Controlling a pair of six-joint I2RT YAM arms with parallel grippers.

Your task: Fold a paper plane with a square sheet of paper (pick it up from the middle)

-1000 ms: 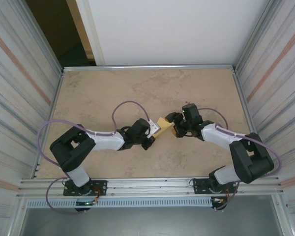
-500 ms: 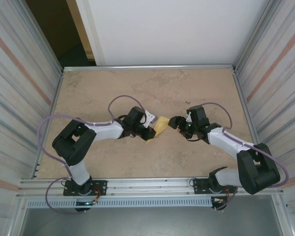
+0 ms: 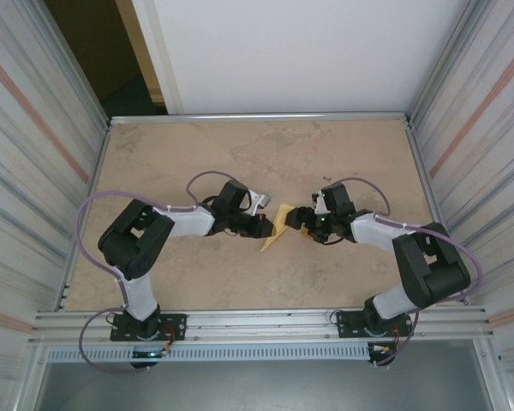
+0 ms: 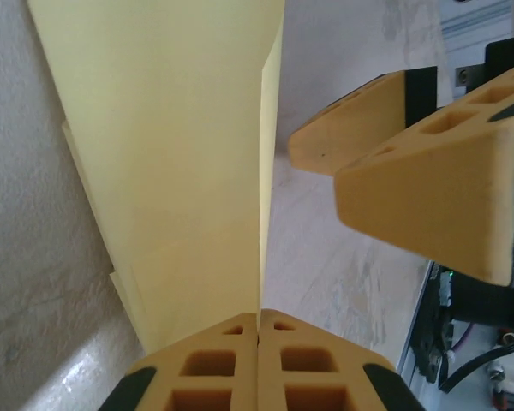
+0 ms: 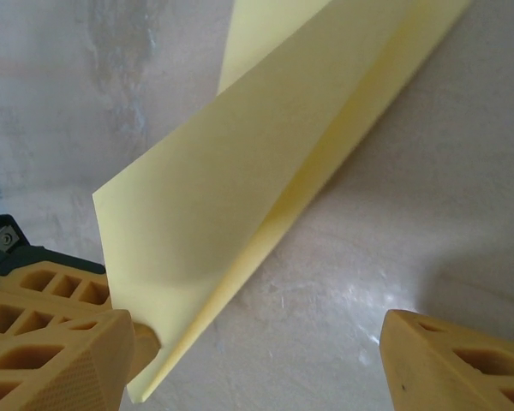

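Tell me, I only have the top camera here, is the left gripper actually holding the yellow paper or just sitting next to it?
Observer: Holding it. The left wrist view shows the left gripper shut on the paper plane, fingers pressed together on its near end.
Operator: Does the right one have a grip too?
Observer: No. In the right wrist view the right gripper is open with the paper beyond its fingertips, and one finger stands clear of it.
Operator: Is the paper lying flat?
Observer: No, it is folded along a crease, with its layers parted at the edge.
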